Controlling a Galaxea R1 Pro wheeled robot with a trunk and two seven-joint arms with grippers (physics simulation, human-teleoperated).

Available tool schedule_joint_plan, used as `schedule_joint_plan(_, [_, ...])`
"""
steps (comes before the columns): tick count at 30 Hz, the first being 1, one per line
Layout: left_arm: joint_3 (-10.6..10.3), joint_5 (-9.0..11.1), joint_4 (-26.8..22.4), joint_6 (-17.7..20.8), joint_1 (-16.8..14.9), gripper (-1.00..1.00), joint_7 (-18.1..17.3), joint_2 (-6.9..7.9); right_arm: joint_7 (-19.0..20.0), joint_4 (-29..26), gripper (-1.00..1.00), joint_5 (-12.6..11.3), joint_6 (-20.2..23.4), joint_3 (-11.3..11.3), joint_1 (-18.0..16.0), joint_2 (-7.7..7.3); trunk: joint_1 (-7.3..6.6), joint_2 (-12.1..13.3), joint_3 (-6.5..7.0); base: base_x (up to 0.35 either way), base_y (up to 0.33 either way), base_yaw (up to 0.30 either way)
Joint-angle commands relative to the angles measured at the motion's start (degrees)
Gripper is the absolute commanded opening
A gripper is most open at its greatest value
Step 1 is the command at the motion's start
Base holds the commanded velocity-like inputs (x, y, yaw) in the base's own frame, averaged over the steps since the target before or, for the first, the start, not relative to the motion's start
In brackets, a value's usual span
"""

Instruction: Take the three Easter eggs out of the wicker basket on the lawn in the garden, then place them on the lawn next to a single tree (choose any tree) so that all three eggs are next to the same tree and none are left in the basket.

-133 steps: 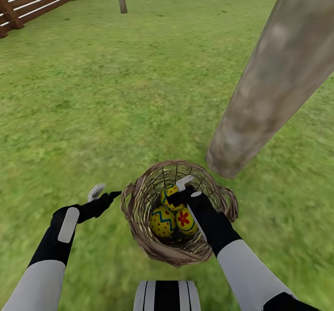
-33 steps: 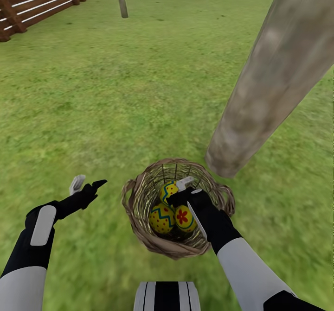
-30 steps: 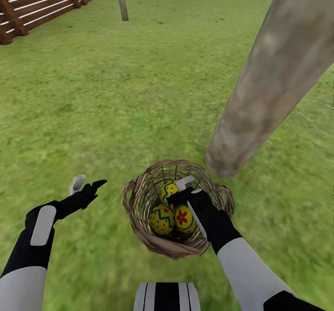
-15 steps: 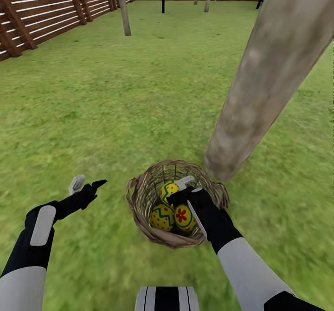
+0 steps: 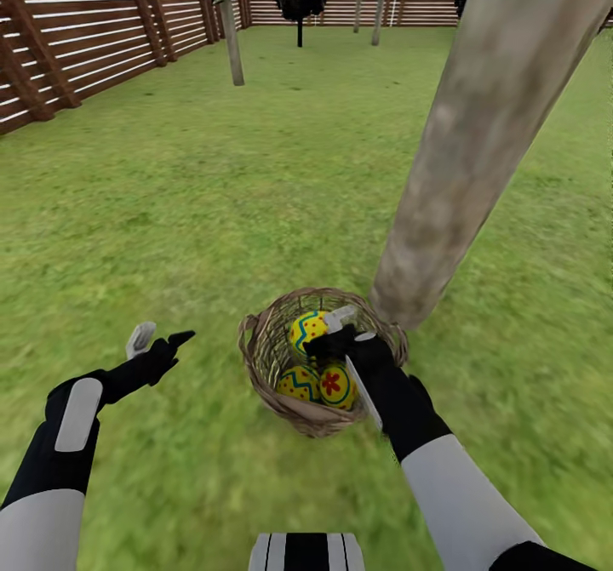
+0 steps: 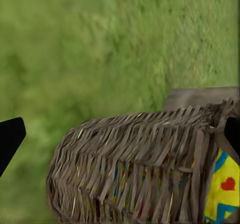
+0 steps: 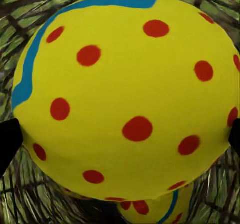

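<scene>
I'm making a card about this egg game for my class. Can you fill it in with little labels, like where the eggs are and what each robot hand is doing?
place: lawn with a wooden fence around it
eggs: three Easter eggs, all in the wicker basket
basket: on the grass, right beside the tree trunk
right gripper: inside the basket, fingers around the top egg, grip not clear
left gripper: open, empty, above grass to the basket's left
eggs by the tree so far: none
</scene>
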Motion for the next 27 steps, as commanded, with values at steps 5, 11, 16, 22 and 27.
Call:
schedule_joint_plan(5, [0.0,-0.4,0.3,0.3,0.0,1.00,-0.4,1.08,0.4,-2.3,-1.00,0.6,0.6,0.0,0.4,-0.06,-0.13,0.1,1.07,0.000,0.000,0.000])
schedule_joint_plan(11, [0.2,-0.3,0.0,3.5,0.0,1.00,-0.4,1.58,0.6,-11.8,-1.00,0.7,13.3,0.0,0.6,0.01,-0.29,0.1,2.40,0.000,0.000,0.000])
schedule_joint_plan(16, [0.3,-0.3,0.3,3.7,0.0,1.00,-0.4,2.27,1.2,-17.1,-1.00,0.6,16.7,0.0,0.9,-0.38,-0.41,0.2,3.51,0.000,0.000,0.000])
schedule_joint_plan(22, [0.3,-0.4,0.4,3.8,0.0,1.00,-0.4,2.31,38.2,-17.6,-1.00,0.7,16.8,-2.8,1.2,-11.67,-0.57,0.3,4.84,0.000,0.000,0.000])
schedule_joint_plan(27, [0.1,-0.4,0.4,3.8,0.0,1.00,-0.4,2.21,65.5,-17.0,-1.00,0.5,16.5,-8.4,2.0,-24.30,-0.70,0.4,5.94,0.000,0.000,0.000])
